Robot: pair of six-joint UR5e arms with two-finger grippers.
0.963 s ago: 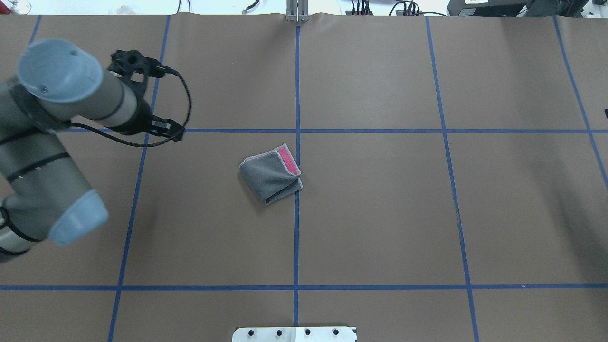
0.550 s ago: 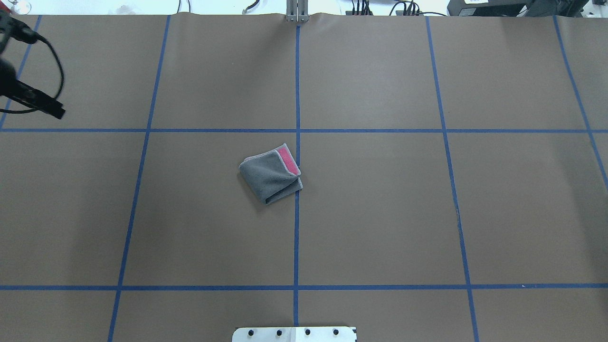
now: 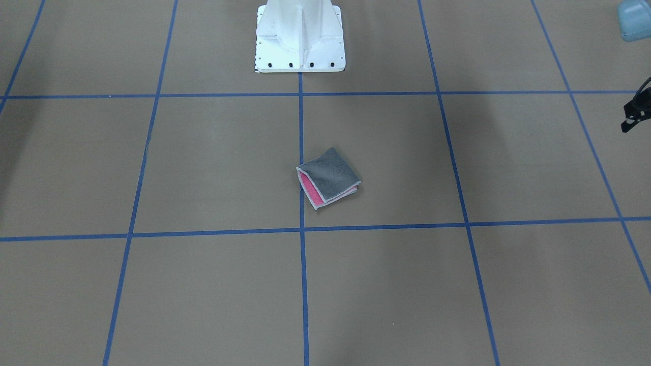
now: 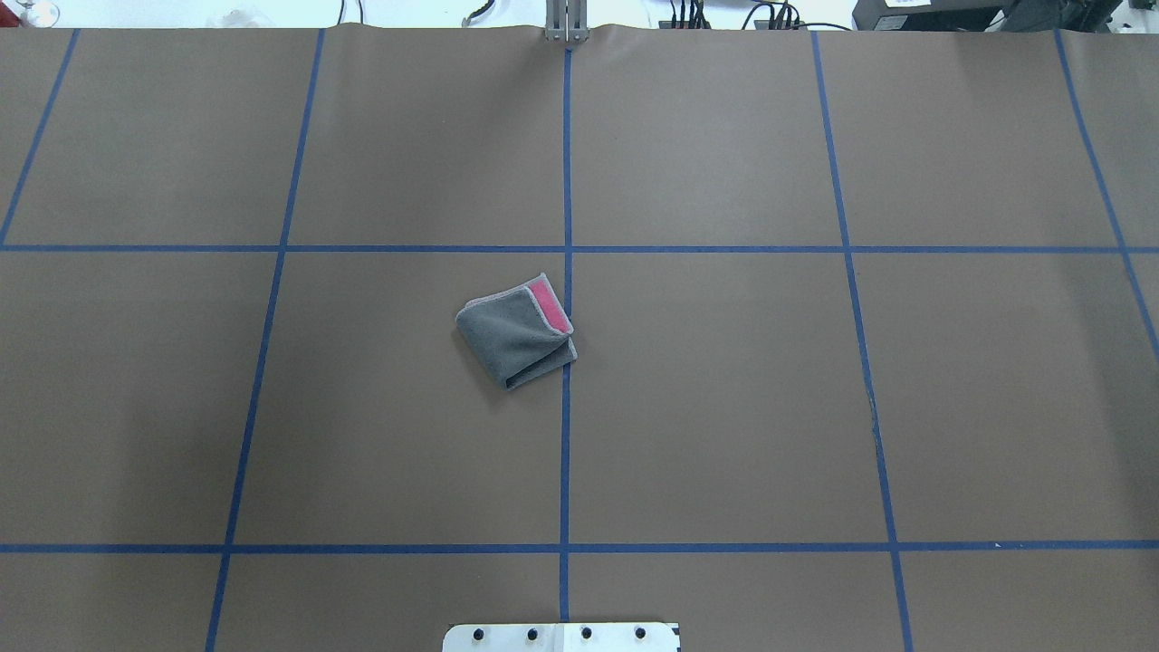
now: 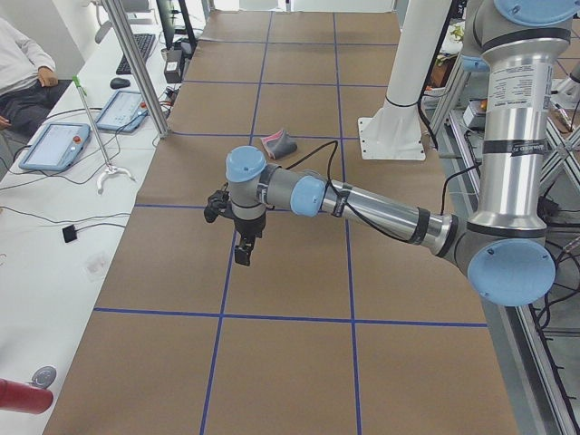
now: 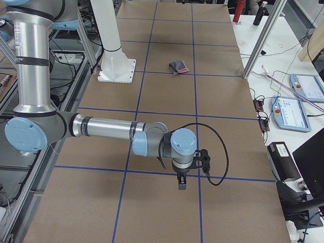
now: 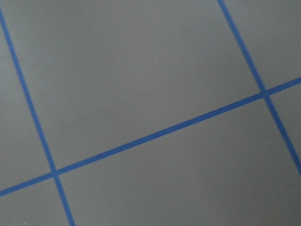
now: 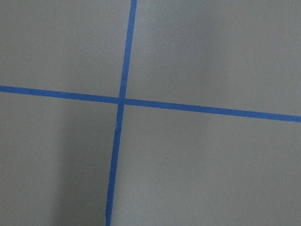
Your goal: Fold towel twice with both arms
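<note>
The towel (image 4: 512, 340) lies folded small near the table's middle, dark grey on top, with a pink strip showing along one edge; it also shows in the front-facing view (image 3: 333, 178). Nothing holds it. My left gripper (image 5: 243, 254) hangs over the table far off toward the robot's left end; only a black bit of it (image 3: 633, 112) shows at the front-facing view's right edge. My right gripper (image 6: 182, 185) hangs over the opposite end of the table, far from the towel. I cannot tell whether either is open or shut. Both wrist views show only brown table and blue tape lines.
The brown table (image 4: 724, 407) is marked with a grid of blue tape. The white pedestal base (image 3: 300, 40) stands at the robot's side. Beyond the far edge are aluminium posts (image 5: 136, 63), tablets (image 5: 54, 145) and a seated person (image 5: 18, 63).
The left arm has swung away leftward and left the overhead view entirely. The towel has not moved.
</note>
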